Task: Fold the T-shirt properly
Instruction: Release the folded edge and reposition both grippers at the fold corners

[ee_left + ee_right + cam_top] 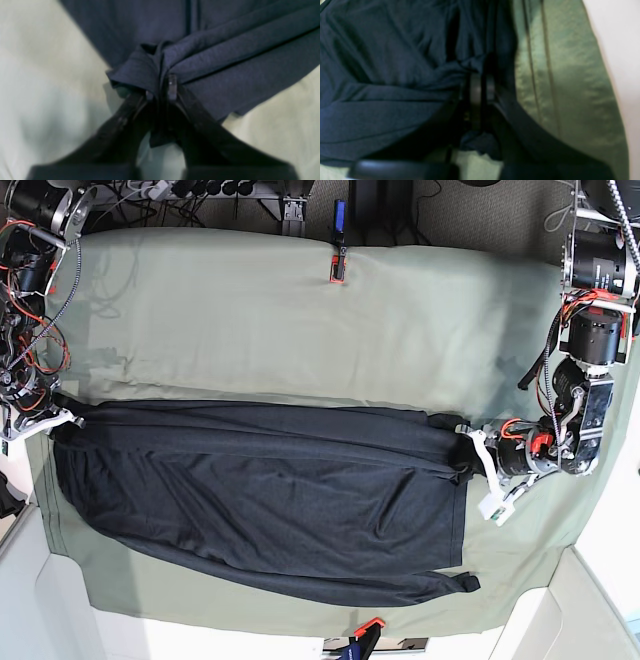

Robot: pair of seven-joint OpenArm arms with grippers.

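Lying folded lengthwise on the green cloth (300,310), one T-shirt (270,490) is recorded between two grippers. A bunched corner is seen pinched in the left gripper (161,87) in its wrist view; likewise the right gripper (480,82) is clamped on fabric. In the base view the right gripper's arm is partly cut off.

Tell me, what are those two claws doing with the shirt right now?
Left gripper pinching a bunched T-shirt edge. Right gripper shut on the opposite edge. Shirt stretched across the green cloth. Nothing in the way.
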